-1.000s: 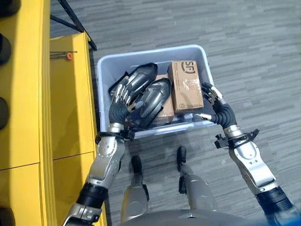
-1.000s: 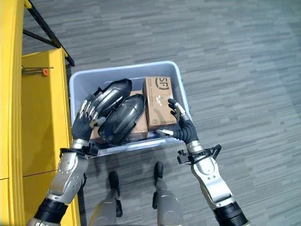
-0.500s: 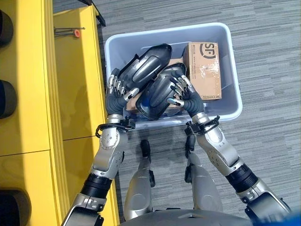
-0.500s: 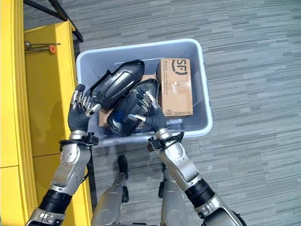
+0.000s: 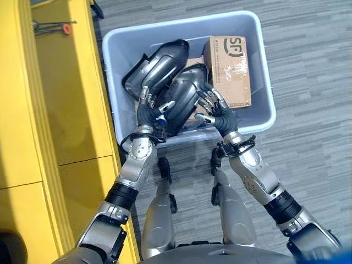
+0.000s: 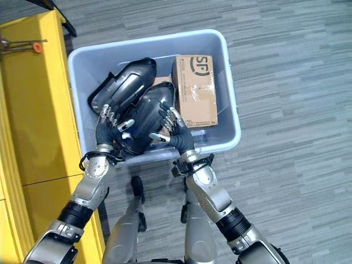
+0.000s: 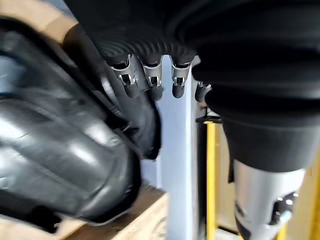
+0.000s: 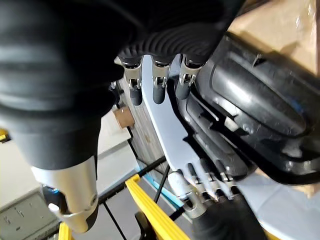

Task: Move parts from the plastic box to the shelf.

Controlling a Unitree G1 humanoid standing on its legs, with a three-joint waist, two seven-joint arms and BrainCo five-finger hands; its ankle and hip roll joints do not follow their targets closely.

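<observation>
A pale blue plastic box (image 5: 266,77) stands on the floor. In it lie two black moulded parts: the upper one (image 5: 157,69) toward the shelf and the lower one (image 5: 181,102) near the front wall. A brown carton (image 5: 228,69) lies beside them. My left hand (image 5: 147,111) is at the lower part's left side and my right hand (image 5: 215,114) at its right side, both with fingers spread and nearly straight. Whether they touch it is unclear. The left wrist view has the black part (image 7: 60,160) just past the fingers (image 7: 150,82).
The yellow shelf (image 5: 60,99) runs along the left, close to the box's side. A thin tool with an orange tip (image 5: 52,26) lies on it at the far end. Grey carpet (image 5: 313,82) stretches to the right. Another brown carton (image 7: 145,220) lies under the black parts.
My right hand swung from the box's right front corner to the lower black part, and the left hand moved in from the box's left wall to that part's other side. The camera shifted.
</observation>
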